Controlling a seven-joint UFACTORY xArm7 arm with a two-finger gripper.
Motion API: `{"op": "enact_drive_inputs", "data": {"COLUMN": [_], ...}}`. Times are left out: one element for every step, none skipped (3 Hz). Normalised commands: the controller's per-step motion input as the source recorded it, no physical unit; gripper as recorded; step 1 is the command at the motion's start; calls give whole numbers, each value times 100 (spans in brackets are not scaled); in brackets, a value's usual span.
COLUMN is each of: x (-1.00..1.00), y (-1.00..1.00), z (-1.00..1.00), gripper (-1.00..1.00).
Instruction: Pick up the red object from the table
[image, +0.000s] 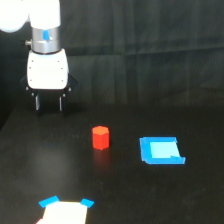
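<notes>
The red object (100, 137) is a small red-orange hexagonal block standing upright on the black table (150, 195), near the middle of the exterior view. My gripper (49, 103) hangs from the white arm at the upper left, well above and to the left of the block. Its two dark fingers (37, 102) point down with a gap between them and nothing held.
A flat blue square piece (161, 150) lies on the table to the right of the red object. A white patch with blue corners (65, 212) sits at the bottom edge, left of centre. A dark curtain backs the scene.
</notes>
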Motion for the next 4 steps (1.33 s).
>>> {"op": "enact_drive_inputs", "data": {"x": [100,90,100,100], "y": [-100,-79,-51,-44], "z": [-100,-75,-100,-93], "gripper": [100,100,100,84]}}
